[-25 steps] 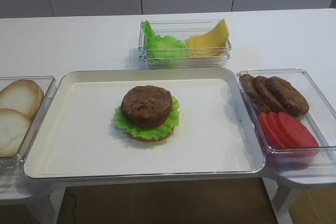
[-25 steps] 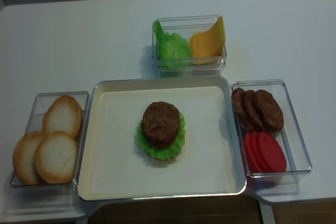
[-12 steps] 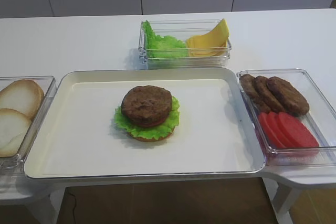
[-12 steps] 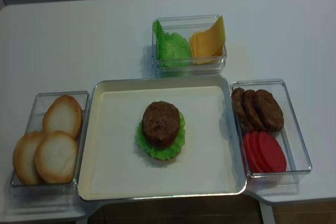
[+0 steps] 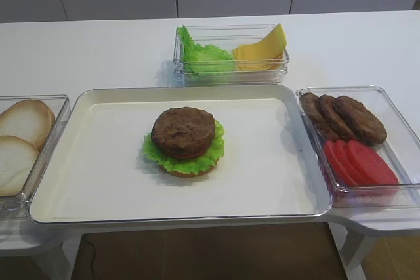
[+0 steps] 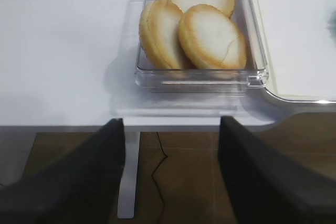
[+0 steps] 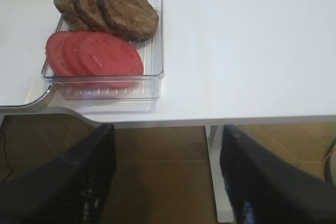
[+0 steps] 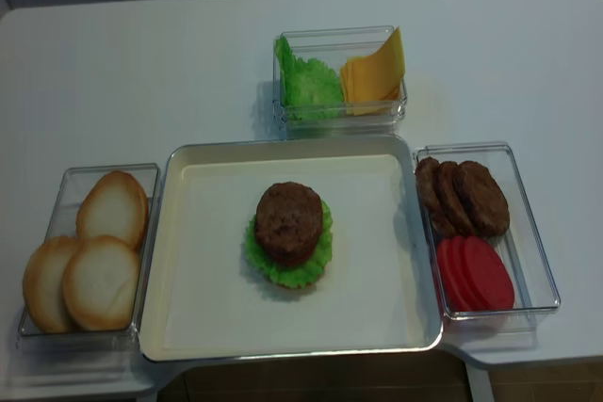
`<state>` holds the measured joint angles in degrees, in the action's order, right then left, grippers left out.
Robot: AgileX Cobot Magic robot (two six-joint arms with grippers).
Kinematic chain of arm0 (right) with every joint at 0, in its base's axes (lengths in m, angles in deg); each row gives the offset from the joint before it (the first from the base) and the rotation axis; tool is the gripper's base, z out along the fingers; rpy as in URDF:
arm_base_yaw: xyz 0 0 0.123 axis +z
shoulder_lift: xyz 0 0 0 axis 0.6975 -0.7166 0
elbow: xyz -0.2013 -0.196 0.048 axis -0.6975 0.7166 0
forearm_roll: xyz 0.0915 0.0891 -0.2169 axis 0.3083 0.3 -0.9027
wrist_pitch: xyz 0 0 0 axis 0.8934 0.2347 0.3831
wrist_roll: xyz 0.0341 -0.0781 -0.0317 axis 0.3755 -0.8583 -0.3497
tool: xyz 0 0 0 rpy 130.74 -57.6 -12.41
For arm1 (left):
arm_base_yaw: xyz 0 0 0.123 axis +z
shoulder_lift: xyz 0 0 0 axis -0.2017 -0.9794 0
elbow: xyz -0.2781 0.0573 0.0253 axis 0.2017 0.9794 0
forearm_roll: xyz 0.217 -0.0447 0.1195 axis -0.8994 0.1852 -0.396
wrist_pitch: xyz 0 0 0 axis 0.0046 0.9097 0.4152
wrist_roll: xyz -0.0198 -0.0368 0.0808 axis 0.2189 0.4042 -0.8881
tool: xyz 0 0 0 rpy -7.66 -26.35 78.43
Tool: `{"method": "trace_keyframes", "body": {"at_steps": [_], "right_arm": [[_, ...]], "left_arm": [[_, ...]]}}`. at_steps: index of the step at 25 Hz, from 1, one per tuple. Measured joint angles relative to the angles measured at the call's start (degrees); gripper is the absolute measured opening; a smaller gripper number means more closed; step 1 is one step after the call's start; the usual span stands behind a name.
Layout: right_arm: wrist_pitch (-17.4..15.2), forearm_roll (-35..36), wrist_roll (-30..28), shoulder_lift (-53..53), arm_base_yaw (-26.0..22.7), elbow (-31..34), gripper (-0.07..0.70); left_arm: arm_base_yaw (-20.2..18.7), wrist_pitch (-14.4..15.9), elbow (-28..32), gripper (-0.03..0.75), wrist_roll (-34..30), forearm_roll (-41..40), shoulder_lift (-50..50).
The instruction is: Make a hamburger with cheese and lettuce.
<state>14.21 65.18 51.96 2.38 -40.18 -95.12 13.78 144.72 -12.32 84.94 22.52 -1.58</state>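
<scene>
White counter [image 5: 98, 50], cream tray [image 5: 275, 181] central. Hamburger [image 5: 184, 140] sits mid-tray: bun base, lettuce, tomato, patty done. Cheese [image 5: 262, 54] remains in far bin beside spare lettuce [image 5: 205, 57]; bun tops [image 8: 94, 251] unused. Right tool [image 7: 165, 177] and left tool [image 6: 170, 174] both spread apart, empty, off counter edge.

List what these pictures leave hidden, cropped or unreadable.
- Hamburger: the patty and lettuce cover the layers beneath in both high views; only a red edge and a bun rim show.
- Cheese: the slices overlap in their container, so their count is unclear.
- Bun halves: cut off by the left edge of the first high view.
- Left gripper and right gripper: blurred in the wrist views, out of both high views.
</scene>
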Motion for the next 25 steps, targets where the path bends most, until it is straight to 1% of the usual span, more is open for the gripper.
{"method": "trace_keyframes", "body": {"at_steps": [4,12,20,22,25], "right_arm": [[0.0,0.0,0.0,0.0,0.0,0.0,0.483],[0.0,0.0,0.0,0.0,0.0,0.0,0.431],[0.0,0.0,0.0,0.0,0.0,0.0,0.427],[0.0,0.0,0.0,0.0,-0.6,0.0,0.427],[0.0,0.0,0.0,0.0,-2.9,0.1,0.427]], "left_arm": [[0.0,0.0,0.0,0.418,0.0,0.0,0.0],[0.0,0.0,0.0,0.418,0.0,0.0,0.0],[0.0,0.0,0.0,0.418,0.0,0.0,0.0],[0.0,0.0,0.0,0.418,0.0,0.0,0.0],[0.0,0.0,0.0,0.418,0.0,0.0,0.0]]}}
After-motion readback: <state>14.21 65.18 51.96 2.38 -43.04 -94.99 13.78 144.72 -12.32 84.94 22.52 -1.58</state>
